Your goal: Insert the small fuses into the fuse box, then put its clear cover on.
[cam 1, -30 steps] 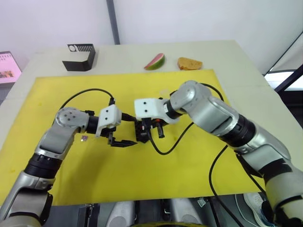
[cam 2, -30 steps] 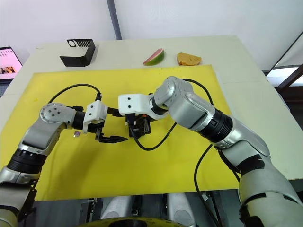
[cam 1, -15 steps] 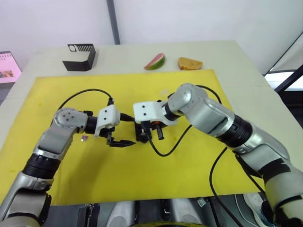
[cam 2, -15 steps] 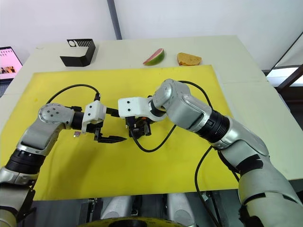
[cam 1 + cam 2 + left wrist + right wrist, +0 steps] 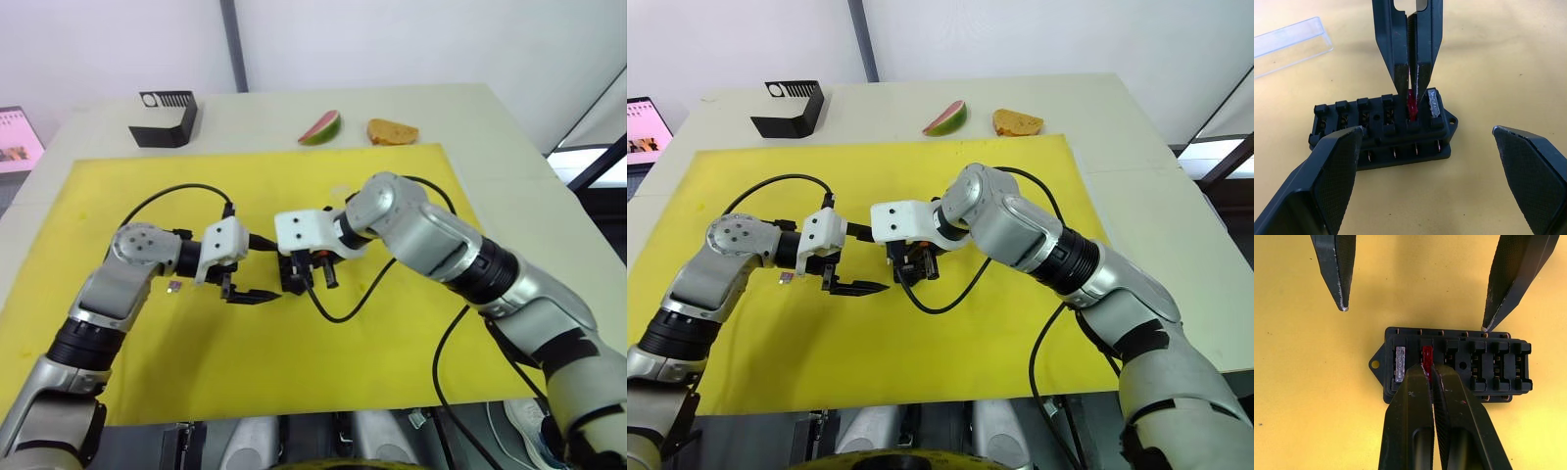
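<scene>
Pinched shut on a red fuse (image 5: 1427, 354), right gripper (image 5: 1430, 374) straight above the fuse box (image 5: 1382, 128), blade entering the second slot from the tabbed end, beside a grey fuse (image 5: 1399, 363) already seated. Box's long axis crosswise to the closed fingers. Left gripper (image 5: 1427, 161) wide open, pointing at the box from one side, one tip near its edge, contact unclear. Clear cover (image 5: 1288, 45) beyond the box on the yellow mat (image 5: 372, 362).

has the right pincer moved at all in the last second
Yes, slightly. Against the yellow mat, the right pincer has moved down a little, staying over the fuse box and clamped on the red fuse.
</scene>
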